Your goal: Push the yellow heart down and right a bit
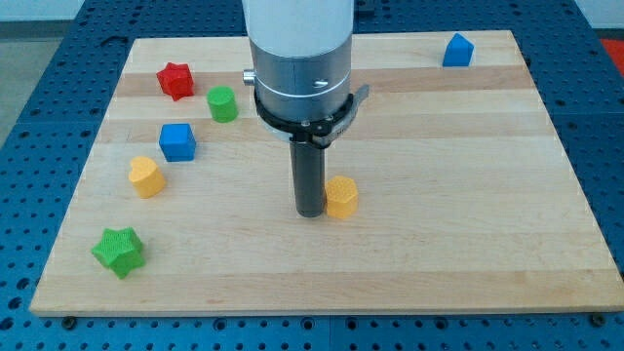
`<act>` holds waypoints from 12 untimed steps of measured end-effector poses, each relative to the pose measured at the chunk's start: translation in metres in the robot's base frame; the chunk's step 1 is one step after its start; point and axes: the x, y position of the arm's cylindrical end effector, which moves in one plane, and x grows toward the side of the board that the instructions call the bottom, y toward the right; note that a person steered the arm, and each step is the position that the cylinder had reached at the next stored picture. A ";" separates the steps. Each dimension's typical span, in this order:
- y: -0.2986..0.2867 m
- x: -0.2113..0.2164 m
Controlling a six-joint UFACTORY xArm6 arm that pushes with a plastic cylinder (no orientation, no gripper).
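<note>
My tip (pixel 311 213) rests on the wooden board (pixel 439 224) near its middle. A yellow block (pixel 341 196) sits right against the tip's right side, touching or nearly touching it; I cannot tell its exact shape from here. A second yellow block (pixel 146 176), somewhat heart-like in outline, lies far to the view's left, well apart from the tip. The rod and its wide silver mount hide part of the board above the tip.
A red star (pixel 175 80), a green round block (pixel 222 103) and a blue cube (pixel 177 141) sit at the upper left. A green star (pixel 119 252) lies at the lower left. A blue block (pixel 457 50) sits near the top right edge.
</note>
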 end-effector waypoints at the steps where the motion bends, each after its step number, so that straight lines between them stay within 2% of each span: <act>1: -0.020 0.000; 2: -0.062 0.000; 4: -0.102 -0.002; 5: -0.139 0.002; 6: -0.159 0.022; 7: -0.171 0.024; 9: -0.224 -0.021; 10: -0.224 -0.065; 11: -0.167 -0.065; 12: -0.160 -0.017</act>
